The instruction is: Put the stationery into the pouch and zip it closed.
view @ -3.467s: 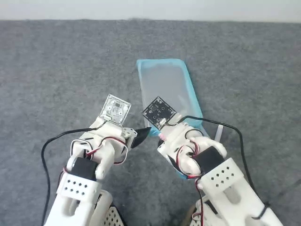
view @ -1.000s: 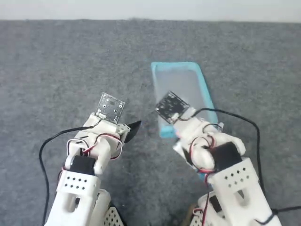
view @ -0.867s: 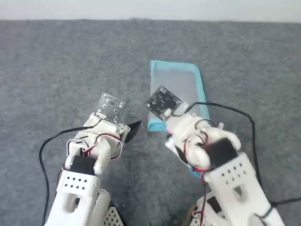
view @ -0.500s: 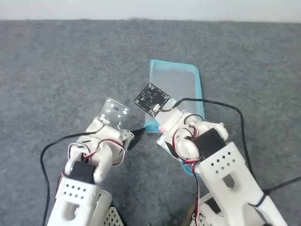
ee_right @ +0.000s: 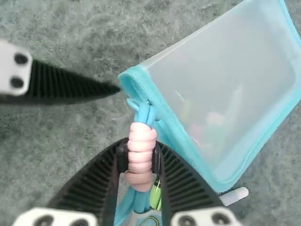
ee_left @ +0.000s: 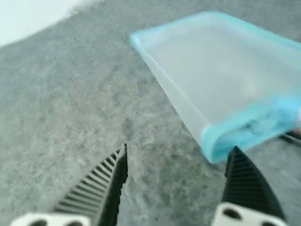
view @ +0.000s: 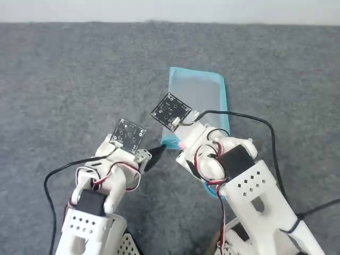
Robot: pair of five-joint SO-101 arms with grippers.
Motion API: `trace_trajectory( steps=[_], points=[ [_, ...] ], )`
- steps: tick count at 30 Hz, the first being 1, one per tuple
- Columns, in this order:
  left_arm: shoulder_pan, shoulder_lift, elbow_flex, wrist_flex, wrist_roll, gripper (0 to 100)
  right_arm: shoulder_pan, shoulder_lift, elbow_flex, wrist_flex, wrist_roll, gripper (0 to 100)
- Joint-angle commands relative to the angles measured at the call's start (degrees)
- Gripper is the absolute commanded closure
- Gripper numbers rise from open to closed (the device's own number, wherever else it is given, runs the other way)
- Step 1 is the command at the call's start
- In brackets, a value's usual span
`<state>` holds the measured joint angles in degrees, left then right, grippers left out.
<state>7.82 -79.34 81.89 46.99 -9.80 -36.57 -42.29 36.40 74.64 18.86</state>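
Note:
A translucent pouch (view: 196,101) with a light-blue zip border is held with its near end off the grey mat, its near corner between the two arms. Coloured stationery (ee_right: 202,123) shows faintly through its wall. My right gripper (ee_right: 140,146) is shut on the pink beaded zip pull (ee_right: 141,136) with its blue cord, at the pouch's near corner (view: 169,142). My left gripper (ee_left: 178,149) is open and holds nothing, just short of that corner of the pouch (ee_left: 221,80). One of its black fingers (ee_right: 70,87) almost touches the zip end, and the left gripper (view: 153,155) sits beside the right gripper (view: 182,146).
Grey felt mat (view: 69,79) covers the table, with a pale wall strip (view: 170,10) along the far edge. A black cable (view: 241,114) loops from the right wrist over the pouch's near side. A small white tip (ee_right: 237,193) pokes out beside the pouch's edge.
The right gripper dragged the pouch rightward by the pull, then back left toward the left arm. In the last half second the left arm shifted closer to the pouch corner; the right rose a little.

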Motion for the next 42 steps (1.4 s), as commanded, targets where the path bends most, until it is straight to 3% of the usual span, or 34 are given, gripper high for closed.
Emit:
trace_trajectory(
  steps=[1,14,20,28,37,42],
  points=[
    [-0.7,4.2,-0.7,-4.8,-0.5,69,-4.1,-5.2,-4.2,2.6,-0.3,99.3],
    [-1.5,14.9,-0.8,-15.3,-0.2,69,-10.2,-9.3,-3.4,5.0,1.1,99.3],
    [-2.4,14.9,0.2,-19.5,4.7,69,-11.6,-9.3,-0.3,3.4,1.4,99.3],
    [-1.8,14.9,5.7,-31.1,5.3,69,-13.9,-9.4,0.1,3.5,2.6,99.3],
    [4.0,14.6,6.3,-31.5,5.0,70,-16.3,-9.4,1.0,3.4,3.1,99.3],
    [3.9,14.6,6.3,-31.6,4.8,85,-16.2,-9.4,2.1,3.4,3.1,99.3]
  ],
)
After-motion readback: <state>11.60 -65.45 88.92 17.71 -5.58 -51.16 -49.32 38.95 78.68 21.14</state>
